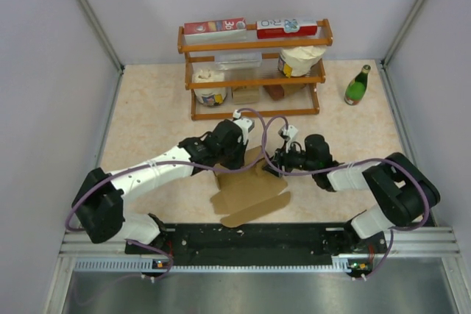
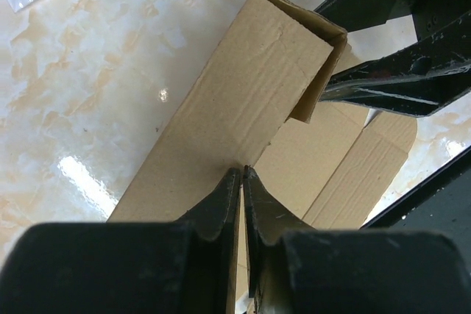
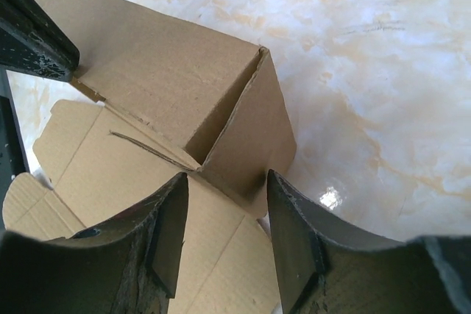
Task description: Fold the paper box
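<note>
the plain brown cardboard paper box [image 1: 249,193] lies on the cream marbled bench [image 1: 147,108] between the two arms, close to the near edge. most of it is still flat, with creased panels and flaps spread toward the near side. one long wall stands up, and a short end flap is bent round at its far corner.

the left gripper [image 2: 243,174] is pressed together on the top edge of that standing wall, with a thin sliver of cardboard showing between its fingers. the right gripper [image 3: 227,178] is spread, one finger on either side of the bent end flap at the corner. i cannot tell whether they touch it. both grippers sit near each other above the box.

at the back of the bench stands an orange wooden rack [image 1: 254,46] with red-and-white cartons [image 1: 215,29] on top. a green glass bottle [image 1: 358,86] stands to the right of it.
</note>
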Robot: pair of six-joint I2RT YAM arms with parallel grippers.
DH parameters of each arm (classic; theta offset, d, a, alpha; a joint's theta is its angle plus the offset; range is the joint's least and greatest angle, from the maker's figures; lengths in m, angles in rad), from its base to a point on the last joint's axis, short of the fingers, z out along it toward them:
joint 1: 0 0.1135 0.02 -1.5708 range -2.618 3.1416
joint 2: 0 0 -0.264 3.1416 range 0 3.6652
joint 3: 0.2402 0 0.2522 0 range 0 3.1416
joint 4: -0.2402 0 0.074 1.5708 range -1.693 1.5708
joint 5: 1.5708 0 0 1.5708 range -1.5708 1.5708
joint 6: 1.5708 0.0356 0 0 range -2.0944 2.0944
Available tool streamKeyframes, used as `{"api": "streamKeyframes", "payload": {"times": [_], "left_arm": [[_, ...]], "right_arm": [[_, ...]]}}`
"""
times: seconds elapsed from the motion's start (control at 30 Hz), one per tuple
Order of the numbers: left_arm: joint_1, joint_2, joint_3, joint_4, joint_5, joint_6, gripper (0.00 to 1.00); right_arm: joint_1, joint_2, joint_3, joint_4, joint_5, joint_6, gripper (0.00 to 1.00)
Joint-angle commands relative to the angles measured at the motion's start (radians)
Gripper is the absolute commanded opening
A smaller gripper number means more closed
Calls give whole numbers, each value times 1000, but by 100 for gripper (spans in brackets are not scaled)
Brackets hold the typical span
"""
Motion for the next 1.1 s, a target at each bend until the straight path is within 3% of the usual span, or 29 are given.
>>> {"api": "streamKeyframes", "payload": {"times": [0.0, 0.37, 1.07], "left_arm": [[0, 6, 54, 3, -15, -12, 10], [-2, 31, 69, -2, -12, -15, 11], [-2, 47, 103, -5, 31, -18, 11]], "right_arm": [[11, 22, 11, 125, -14, -33, 48], [13, 81, 44, 168, -42, -37, 50], [13, 159, 100, 238, -49, 12, 45]]}}
